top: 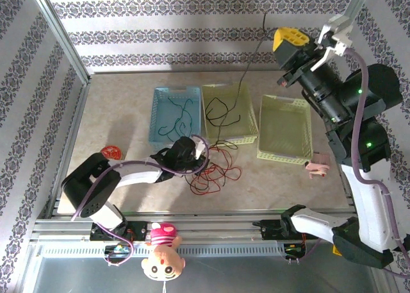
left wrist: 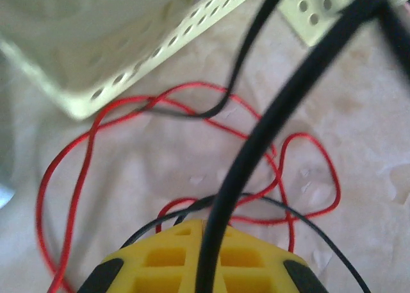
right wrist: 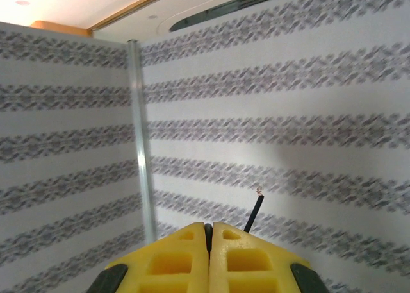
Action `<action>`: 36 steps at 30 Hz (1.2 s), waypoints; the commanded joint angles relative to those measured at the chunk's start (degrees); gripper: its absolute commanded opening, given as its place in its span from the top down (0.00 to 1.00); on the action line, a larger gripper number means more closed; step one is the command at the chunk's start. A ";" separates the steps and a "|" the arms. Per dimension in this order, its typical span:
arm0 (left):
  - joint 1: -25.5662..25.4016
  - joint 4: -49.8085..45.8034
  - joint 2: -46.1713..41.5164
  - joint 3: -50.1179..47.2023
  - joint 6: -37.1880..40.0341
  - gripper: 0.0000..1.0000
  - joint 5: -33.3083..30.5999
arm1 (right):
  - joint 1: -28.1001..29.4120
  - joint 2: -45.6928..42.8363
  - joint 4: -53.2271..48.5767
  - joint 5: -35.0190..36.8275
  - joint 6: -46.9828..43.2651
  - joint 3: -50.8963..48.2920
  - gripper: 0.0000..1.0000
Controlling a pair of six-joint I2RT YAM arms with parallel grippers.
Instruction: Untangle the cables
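From above: the left gripper [top: 191, 153] is low over the table [top: 269, 184], right at the edge of the tangle. The red cable [top: 218, 174] sprawls in loose loops just in front of the middle basket [top: 250, 123]. The black cable [top: 221, 110] loops inside that basket and spills over its near wall into the red heap. The dark green cable [top: 179, 117] lies on its own in the blue basket [top: 160, 97]. The right gripper [top: 288, 35] is lifted high at the far right, and a thin dark strand slants from there down toward the middle basket.

Left wrist view: the left gripper [left wrist: 205, 232] has its yellow fingers drawn together with the black cable [left wrist: 275, 113] running out from between them — pinched. The red cable [left wrist: 192, 85] curls on the table below, beside a pale basket [left wrist: 160, 43].

Right wrist view: the right gripper [right wrist: 209, 232] is fully closed, aimed at the patterned wall — a short tip of the black cable [right wrist: 254, 213] pokes out past the fingers.
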 commanded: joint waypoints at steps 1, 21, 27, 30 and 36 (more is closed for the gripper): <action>-0.53 -1.25 -3.11 -3.59 -2.65 1.00 -4.45 | -2.91 2.60 3.19 0.08 -1.42 3.44 1.00; -0.53 -2.76 -7.39 -7.63 -3.56 1.00 -9.17 | -10.97 23.82 1.80 -9.44 6.85 17.77 1.00; -0.53 -3.90 -8.53 -6.36 -2.75 1.00 -8.85 | -9.97 20.32 2.33 -4.02 3.57 4.07 1.00; -0.53 -4.12 -9.46 -6.14 -2.75 1.00 -8.78 | -8.42 18.21 2.24 -0.29 1.43 -4.11 1.00; -0.53 -4.58 -12.50 -5.17 -3.54 1.00 -8.49 | -2.45 17.35 0.93 11.78 0.64 -20.45 0.99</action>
